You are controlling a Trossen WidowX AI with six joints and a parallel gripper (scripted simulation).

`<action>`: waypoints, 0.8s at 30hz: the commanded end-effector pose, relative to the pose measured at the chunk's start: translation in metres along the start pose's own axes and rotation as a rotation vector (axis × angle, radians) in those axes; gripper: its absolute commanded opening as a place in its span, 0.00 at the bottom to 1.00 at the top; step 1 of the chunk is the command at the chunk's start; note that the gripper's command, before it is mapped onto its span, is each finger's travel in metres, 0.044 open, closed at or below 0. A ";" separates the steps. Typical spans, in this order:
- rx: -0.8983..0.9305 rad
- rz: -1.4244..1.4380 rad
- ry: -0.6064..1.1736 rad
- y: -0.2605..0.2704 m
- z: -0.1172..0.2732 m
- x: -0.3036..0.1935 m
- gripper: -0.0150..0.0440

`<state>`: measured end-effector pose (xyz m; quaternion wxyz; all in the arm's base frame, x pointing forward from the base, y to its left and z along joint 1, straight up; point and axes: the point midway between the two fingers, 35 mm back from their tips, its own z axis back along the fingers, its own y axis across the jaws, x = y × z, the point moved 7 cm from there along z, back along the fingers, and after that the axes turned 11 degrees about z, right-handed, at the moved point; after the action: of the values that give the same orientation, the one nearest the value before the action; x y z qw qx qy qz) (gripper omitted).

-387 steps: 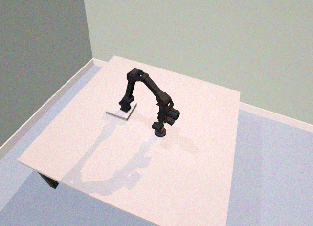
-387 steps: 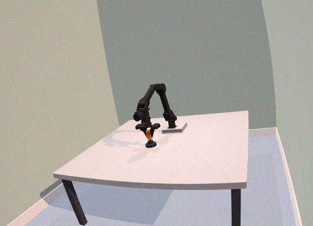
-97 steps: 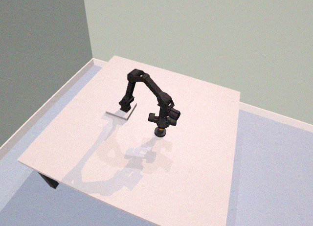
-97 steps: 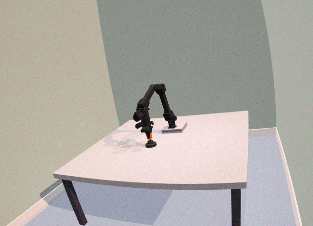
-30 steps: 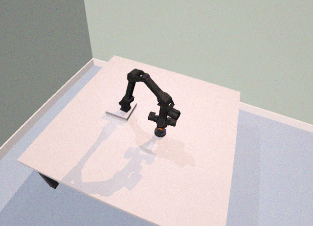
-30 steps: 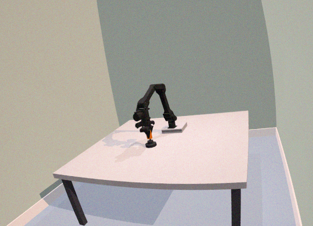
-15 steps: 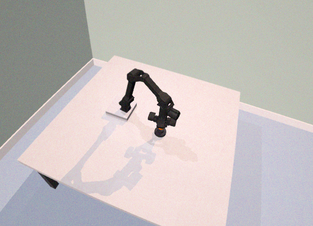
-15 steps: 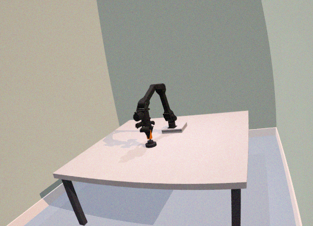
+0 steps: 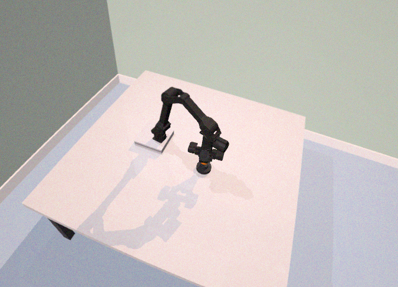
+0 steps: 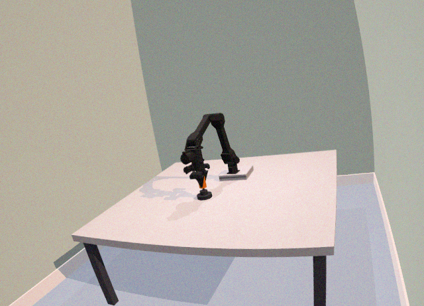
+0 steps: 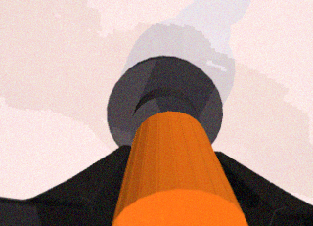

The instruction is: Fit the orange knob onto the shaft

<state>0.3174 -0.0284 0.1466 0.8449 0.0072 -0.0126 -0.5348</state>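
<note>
The orange knob (image 9: 204, 163) (image 10: 203, 183) (image 11: 172, 158) is upright between the fingers of my gripper (image 10: 203, 183) (image 11: 170, 156), which is shut on it. The round dark pedestal (image 9: 203, 169) (image 10: 204, 196) (image 11: 122, 111) stands on the table directly under the knob. In the exterior view the knob's lower end is just above the pedestal's raised middle, with a small dark part between them. The shaft itself and the knob's hole are hidden, and I cannot tell how the two flat sides are turned.
The arm's base stands on a light square plate (image 9: 148, 146) (image 10: 233, 177) behind the pedestal. The pale table (image 9: 257, 133) (image 10: 273, 210) carries shadows of the arm around the pedestal.
</note>
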 end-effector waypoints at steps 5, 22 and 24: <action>0.001 -0.059 -0.002 0.001 0.006 0.001 0.25; 0.001 -0.059 -0.002 0.005 0.000 0.003 0.25; 0.001 -0.059 -0.002 0.005 0.001 0.003 0.25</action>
<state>0.3223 -0.0289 0.1467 0.8308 0.0064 -0.0103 -0.5564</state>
